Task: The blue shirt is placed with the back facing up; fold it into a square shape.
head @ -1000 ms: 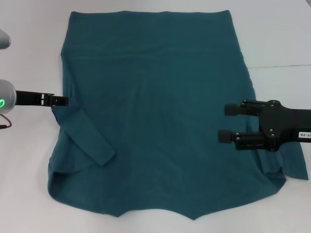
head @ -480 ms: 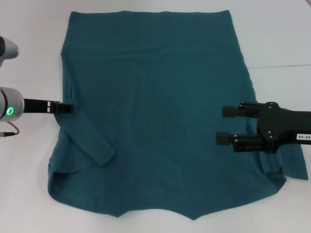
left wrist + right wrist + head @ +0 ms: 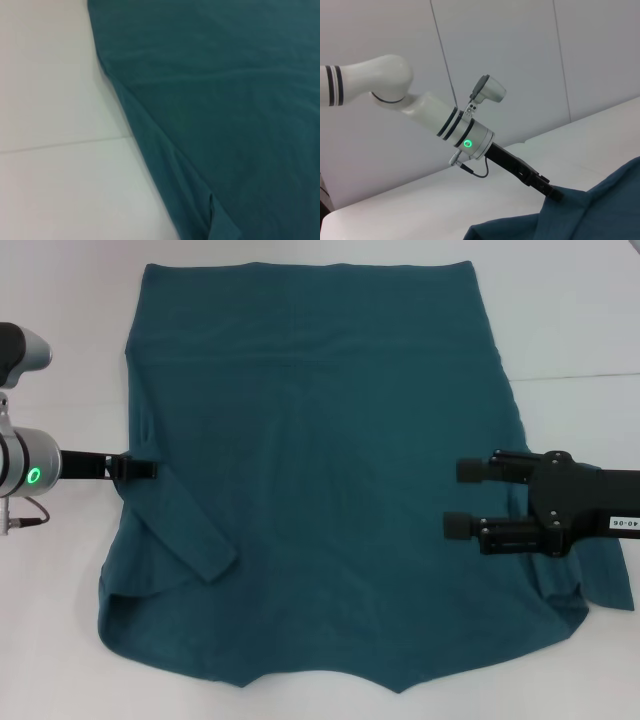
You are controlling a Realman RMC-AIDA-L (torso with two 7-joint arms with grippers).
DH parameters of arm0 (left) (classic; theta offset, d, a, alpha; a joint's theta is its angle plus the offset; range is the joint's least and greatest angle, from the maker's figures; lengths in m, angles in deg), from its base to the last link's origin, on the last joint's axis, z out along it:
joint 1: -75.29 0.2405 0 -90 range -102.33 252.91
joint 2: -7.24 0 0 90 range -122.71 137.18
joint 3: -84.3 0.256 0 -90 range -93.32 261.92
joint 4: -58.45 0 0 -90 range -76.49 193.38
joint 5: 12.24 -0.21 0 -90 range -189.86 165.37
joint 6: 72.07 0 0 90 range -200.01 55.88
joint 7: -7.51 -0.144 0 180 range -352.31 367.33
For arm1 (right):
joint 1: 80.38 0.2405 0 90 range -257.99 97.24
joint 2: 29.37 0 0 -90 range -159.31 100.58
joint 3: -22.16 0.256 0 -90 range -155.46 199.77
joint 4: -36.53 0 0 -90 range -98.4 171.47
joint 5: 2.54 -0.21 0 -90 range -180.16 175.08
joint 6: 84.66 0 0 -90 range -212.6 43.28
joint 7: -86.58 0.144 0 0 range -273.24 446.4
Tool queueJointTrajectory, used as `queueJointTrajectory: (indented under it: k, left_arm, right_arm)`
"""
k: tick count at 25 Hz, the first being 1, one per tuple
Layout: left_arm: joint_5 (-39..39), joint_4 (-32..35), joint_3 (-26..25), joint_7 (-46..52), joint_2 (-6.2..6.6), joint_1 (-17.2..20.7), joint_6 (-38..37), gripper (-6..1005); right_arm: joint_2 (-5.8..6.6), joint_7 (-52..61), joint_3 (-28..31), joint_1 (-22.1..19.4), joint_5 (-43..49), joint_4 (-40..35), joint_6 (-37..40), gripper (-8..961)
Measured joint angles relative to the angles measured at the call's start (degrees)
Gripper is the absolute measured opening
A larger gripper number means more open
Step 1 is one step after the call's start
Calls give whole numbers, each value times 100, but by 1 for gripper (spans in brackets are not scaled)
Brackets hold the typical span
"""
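the blue shirt (image 3: 320, 470) lies spread across the white table (image 3: 60, 340), back up, hem at the far side and neck edge toward the robot. it's not perfectly flat: the sleeve (image 3: 185, 525) on the robot's left is already turned in over the body as a diagonal strip, while the other sleeve pokes out from under the right arm, near the right edge.

now the left gripper (image 3: 140, 469), low at the shirt's left edge, tip touching the cloth just where that folded sleeve starts. seen edge-on from the head camera, but its jaws are open, not clenched on fabric. from the right wrist camera its black tip (image 3: 552, 194) meets the cloth at a raised ridge, which hints at a grab to come, but that's only a guess. the left wrist camera shows just the shirt's edge running over the table, with a small pleat.

over on the other side, the right gripper (image 3: 462, 497) hovers above the shirt's right half, jaws spread wide, holding nothing. it looks parked there to stay clear, or ready to pin the cloth.

my read: early in the fold, the left side about to be carried inward. loose knit like this may drag and bunch.
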Motion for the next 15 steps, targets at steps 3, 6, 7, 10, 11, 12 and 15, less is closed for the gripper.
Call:
queueJointTrajectory:
  k: [3, 6, 7, 10, 11, 12, 15]
  left_arm:
    - [-5, -57, -12, 16, 16, 1, 22, 902]
    - [-6, -131, -36, 25, 18, 2, 38, 902]
    - [-6, -153, -38, 19, 17, 0, 42, 902]
    - [-6, -229, -40, -4, 12, -32, 63, 901]
    - [-6, -290, -41, -9, 15, -50, 75, 901]
    - [-6, -331, -43, -12, 19, -65, 82, 901]
    - [21, -438, -56, -15, 41, -105, 113, 900]
  right_arm:
    - [-6, 1, 0, 11, 0, 0, 3, 865]
    - [-10, 0, -3, 35, 0, 0, -6, 864]
    - [-11, -1, -4, 42, 0, 1, -8, 864]
    - [-18, 5, -8, 59, 0, 31, -12, 864]
    - [-20, 7, -9, 61, 0, 49, -13, 864]
    - [-20, 6, -9, 61, 0, 66, -13, 864]
    - [-19, -1, -9, 51, 0, 116, -21, 863]
